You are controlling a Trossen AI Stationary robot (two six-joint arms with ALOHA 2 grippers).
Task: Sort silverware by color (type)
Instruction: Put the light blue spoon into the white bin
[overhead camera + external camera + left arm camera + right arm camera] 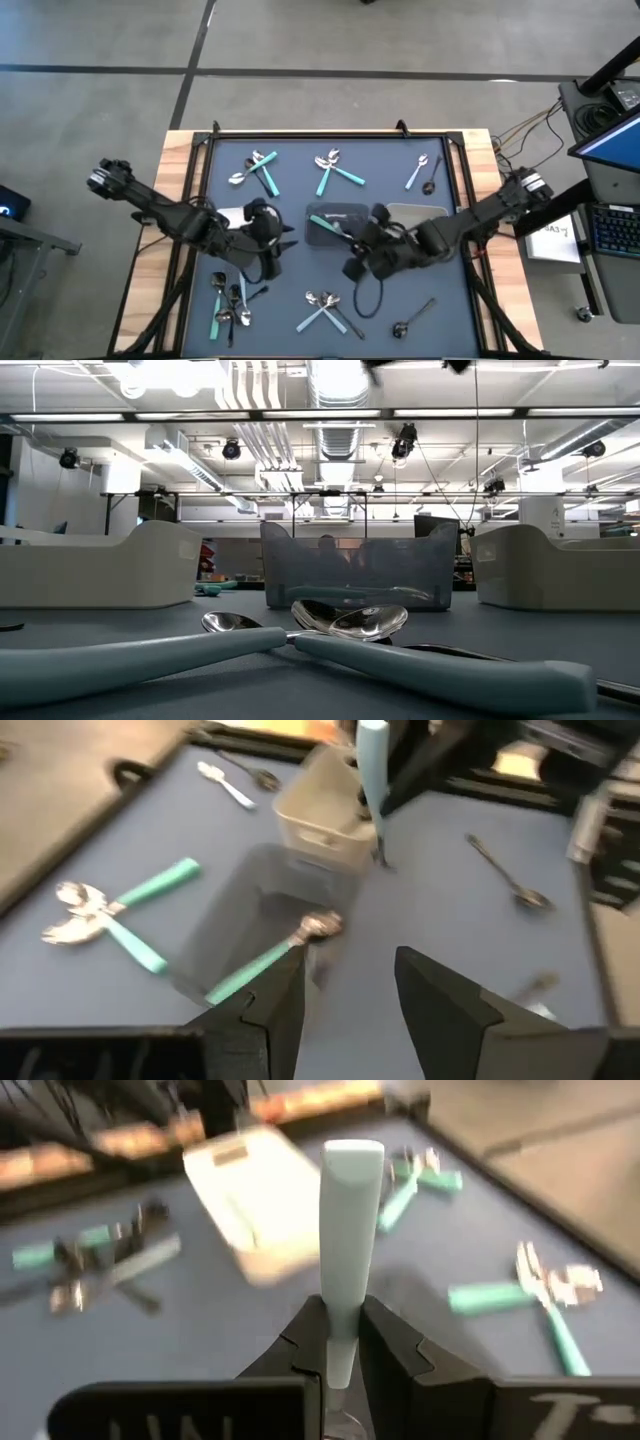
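Silverware lies in small heaps on the dark blue mat (pixel 300 270): teal-handled and silver pieces at the far side (pixel 335 168), (pixel 258 170), and more at the near side (pixel 325 310), (pixel 228 300). Mid-table stand a white tray (pixel 228 216), a dark tray (pixel 335 212) and a pale tray (pixel 415 213). A teal-handled spoon (pixel 262 963) lies in the dark tray. My right gripper (pixel 340 1355), above the mat just near of the dark tray, is shut on a pale teal-handled piece (pixel 350 1230). My left gripper (pixel 350 1010) stands open beside the dark tray, with nothing between its fingers. My right gripper pinches the teal handle between its two fingers at the handle's lower part (pixel 340 1342). The handle lies along the fingers, and its free end (pixel 352 1165) sticks out well past the fingertips. The piece is lifted clear of the mat, its thin metal end (pixel 382 858) below.
Dark and silver pieces lie at the far right (pixel 422 172) and near right (pixel 412 318). Two teal-handled spoons (pixel 350 622) cross close before the low camera. A black frame (pixel 330 134) borders the mat. A cable loop (pixel 366 296) hangs under my right arm.
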